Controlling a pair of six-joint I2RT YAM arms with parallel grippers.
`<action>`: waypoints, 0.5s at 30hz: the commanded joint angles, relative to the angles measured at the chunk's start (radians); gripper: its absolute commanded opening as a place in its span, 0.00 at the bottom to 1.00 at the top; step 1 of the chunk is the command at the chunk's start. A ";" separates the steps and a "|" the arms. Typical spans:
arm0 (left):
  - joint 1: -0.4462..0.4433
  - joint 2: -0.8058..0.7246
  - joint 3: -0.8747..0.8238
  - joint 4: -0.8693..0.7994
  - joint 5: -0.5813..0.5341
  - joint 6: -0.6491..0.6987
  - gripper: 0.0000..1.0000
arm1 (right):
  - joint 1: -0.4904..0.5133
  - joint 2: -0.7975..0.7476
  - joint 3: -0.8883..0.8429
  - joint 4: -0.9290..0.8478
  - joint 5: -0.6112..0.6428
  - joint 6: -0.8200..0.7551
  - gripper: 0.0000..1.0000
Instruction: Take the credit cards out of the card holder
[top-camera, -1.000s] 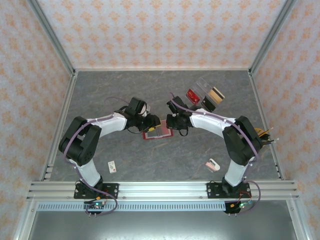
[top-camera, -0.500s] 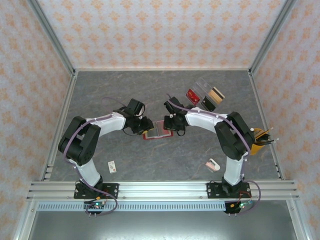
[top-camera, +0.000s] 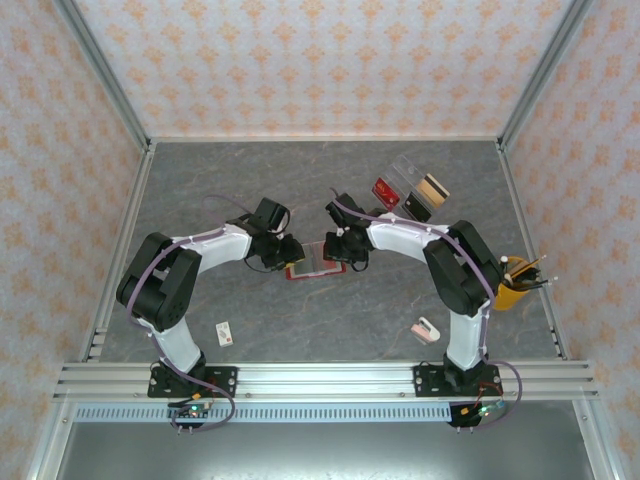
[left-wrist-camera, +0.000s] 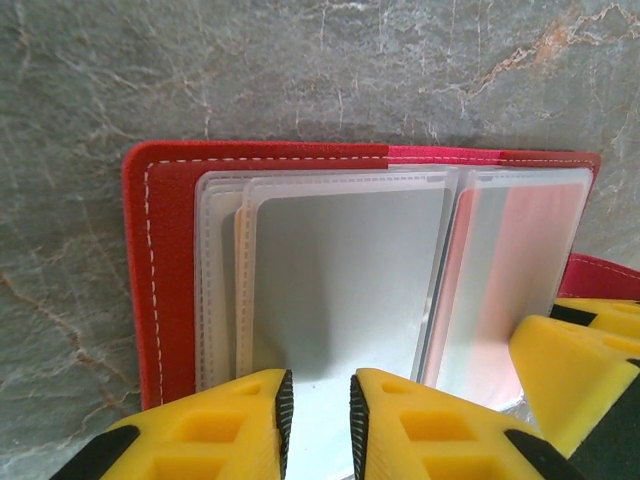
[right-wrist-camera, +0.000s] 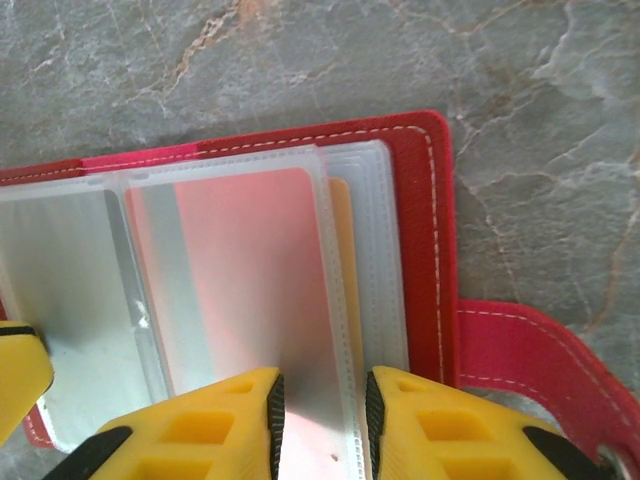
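Since a second ago the right gripper has slid left over the card holder. Its fingers sit part open over a clear sleeve that holds a pinkish card. The left gripper sits over the facing sleeve likewise. Opened flat at the top view's centre, the holder runs left-right, its fold up-down. Some cards are out already. Next, I judge, one gripper must steady the leather while the other works a card's edge, perhaps the tan card.
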 joint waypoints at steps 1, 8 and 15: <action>0.007 0.028 -0.012 -0.039 -0.040 0.017 0.25 | -0.001 -0.023 0.018 0.005 -0.052 -0.009 0.30; 0.007 0.026 -0.017 -0.038 -0.042 0.017 0.24 | -0.002 -0.085 -0.001 0.059 -0.143 0.015 0.32; 0.007 -0.028 -0.012 -0.058 -0.053 0.009 0.25 | -0.002 -0.106 -0.021 0.130 -0.228 0.039 0.39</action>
